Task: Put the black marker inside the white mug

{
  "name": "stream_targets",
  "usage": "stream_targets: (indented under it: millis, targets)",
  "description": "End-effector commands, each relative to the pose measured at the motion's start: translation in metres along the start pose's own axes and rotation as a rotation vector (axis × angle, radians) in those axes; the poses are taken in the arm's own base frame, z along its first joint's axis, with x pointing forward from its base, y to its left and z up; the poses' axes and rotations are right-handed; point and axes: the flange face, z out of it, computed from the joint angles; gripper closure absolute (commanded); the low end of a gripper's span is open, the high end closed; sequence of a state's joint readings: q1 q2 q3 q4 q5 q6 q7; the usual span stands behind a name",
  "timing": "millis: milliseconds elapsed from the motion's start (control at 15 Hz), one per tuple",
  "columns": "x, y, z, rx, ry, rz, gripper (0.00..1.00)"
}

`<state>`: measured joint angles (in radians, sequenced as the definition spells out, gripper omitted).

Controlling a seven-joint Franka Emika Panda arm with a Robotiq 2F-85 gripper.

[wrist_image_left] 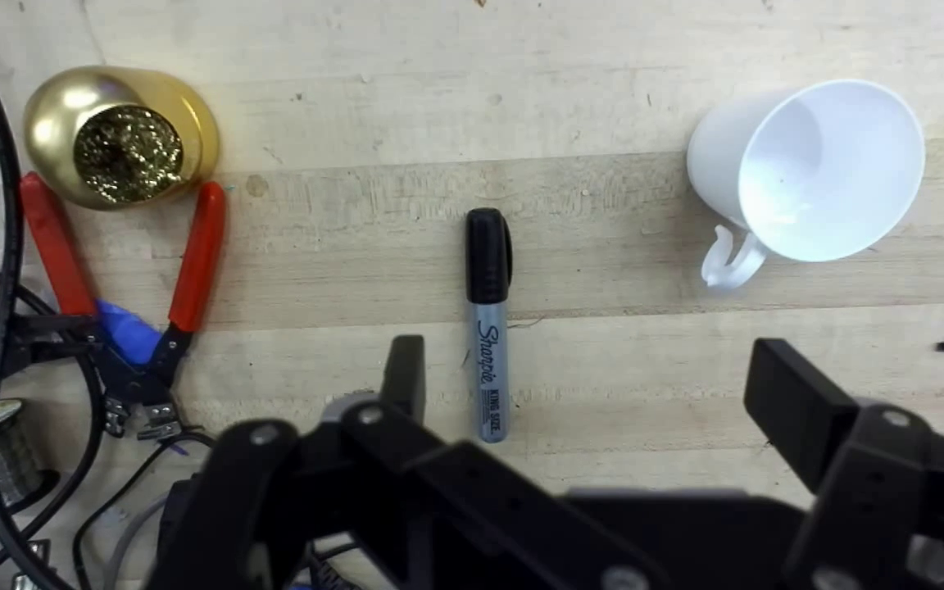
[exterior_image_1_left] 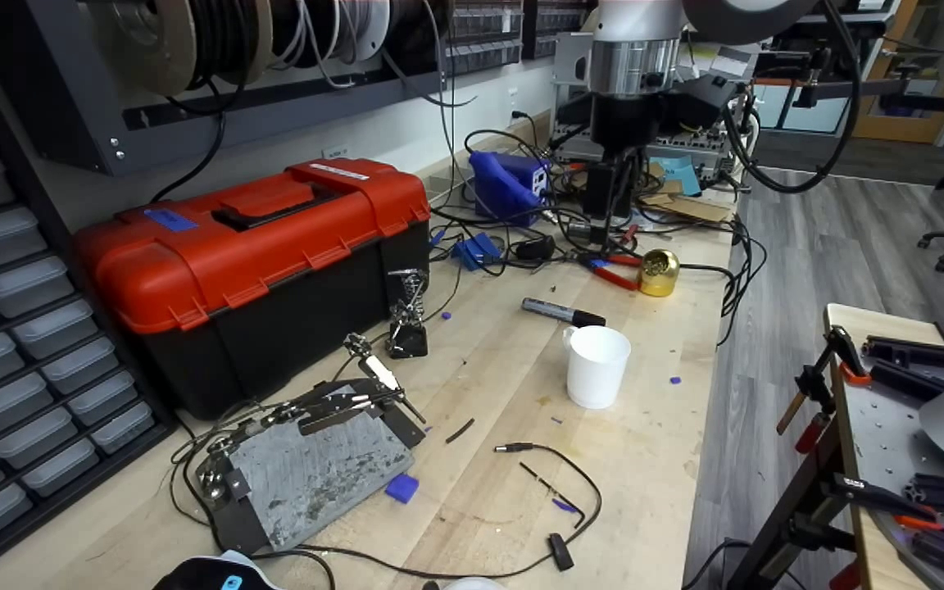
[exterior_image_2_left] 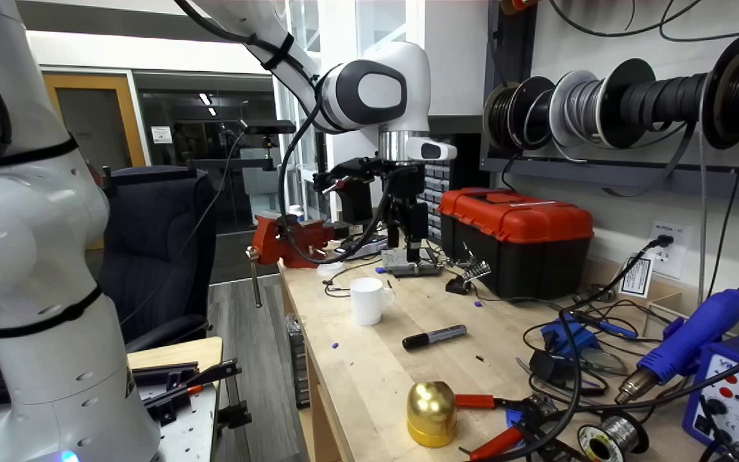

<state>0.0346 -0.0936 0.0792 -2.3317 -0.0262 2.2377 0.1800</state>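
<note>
The jaws are hanging above the bench (wrist_image_left: 390, 98), standing wide apart. In the wrist view the black marker (wrist_image_left: 488, 328) is showing between them, lying on the bench. Near it the white mug (wrist_image_left: 808, 176) is standing upright, its bare white inside showing. Farther out, a golden pot (wrist_image_left: 132, 86) is holding shiny metal wool (wrist_image_left: 128, 152). In both exterior views a red-lidded toolbox (exterior_image_1_left: 259, 262) is sitting closed, hiding its inside. Pale drawers (exterior_image_1_left: 79, 360) are filling a rack's side in an exterior view, their contents too dim to tell.
</note>
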Motion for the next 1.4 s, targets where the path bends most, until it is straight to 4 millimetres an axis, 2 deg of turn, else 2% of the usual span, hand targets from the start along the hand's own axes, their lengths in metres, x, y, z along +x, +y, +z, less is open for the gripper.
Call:
stream_targets:
  millis: [0, 667, 1333]
  targets:
    - [-0.001, -0.002, 0.001, -0.015, 0.015, -0.010, 0.00]
    - [0.007, 0.006, 0.036, -0.008, 0.098, -0.069, 0.00]
    - [0.012, 0.042, 0.074, 0.009, 0.093, -0.015, 0.00]
